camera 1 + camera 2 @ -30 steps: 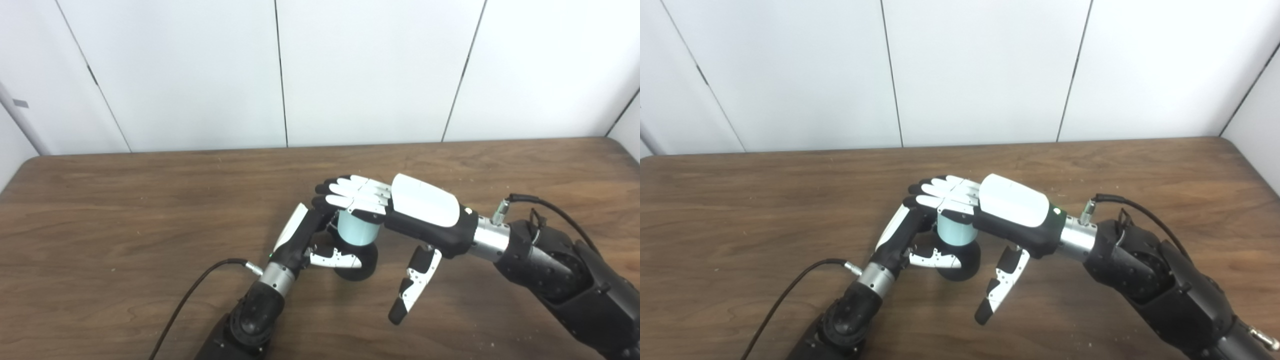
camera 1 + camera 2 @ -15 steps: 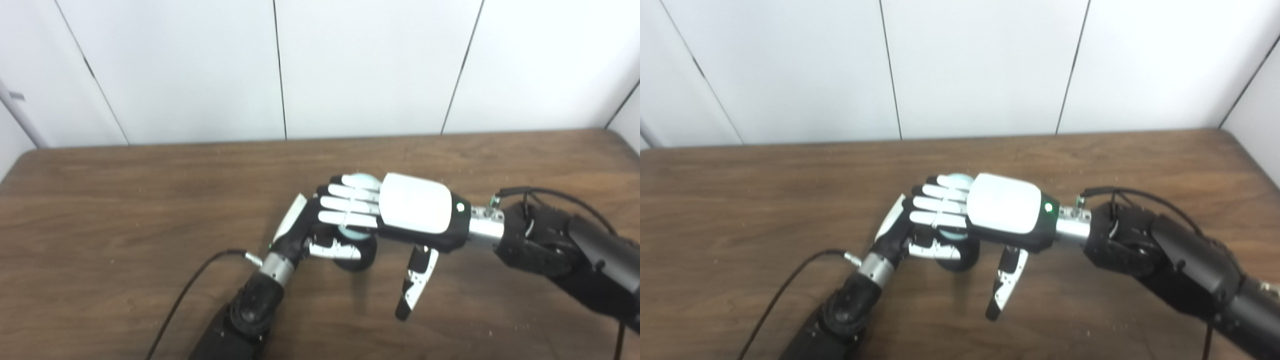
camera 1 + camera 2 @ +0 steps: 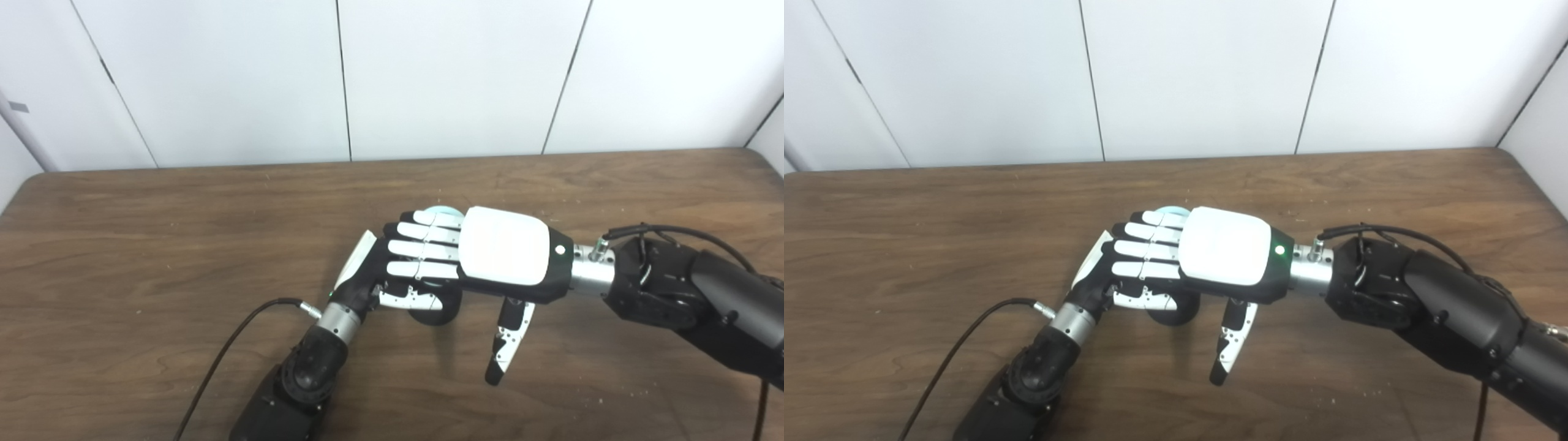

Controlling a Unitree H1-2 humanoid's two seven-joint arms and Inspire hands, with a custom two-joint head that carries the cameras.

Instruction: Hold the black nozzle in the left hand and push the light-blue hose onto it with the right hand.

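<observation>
At the table's middle, my left hand (image 3: 366, 278) is shut on the black nozzle (image 3: 438, 313), its thumb lying across the rounded black body. My right hand (image 3: 484, 254) lies flat on top, with straight fingers (image 3: 1142, 251) covering the light-blue hose. Only a sliver of the hose (image 3: 445, 211) shows past the far edge of the fingers. The right thumb (image 3: 506, 346) hangs down free, apart from both parts. The join between hose and nozzle is hidden under the right hand.
The brown wooden table (image 3: 153, 245) has white wall panels behind its far edge. A black cable (image 3: 239, 343) runs from my left wrist toward the front edge. My right forearm (image 3: 686, 300) crosses the right side.
My right hand has turned palm-down and lowered over the hose. The hose's light-blue side, plain a second ago, is now almost fully covered. The left hand keeps its hold; the view shifted slightly.
</observation>
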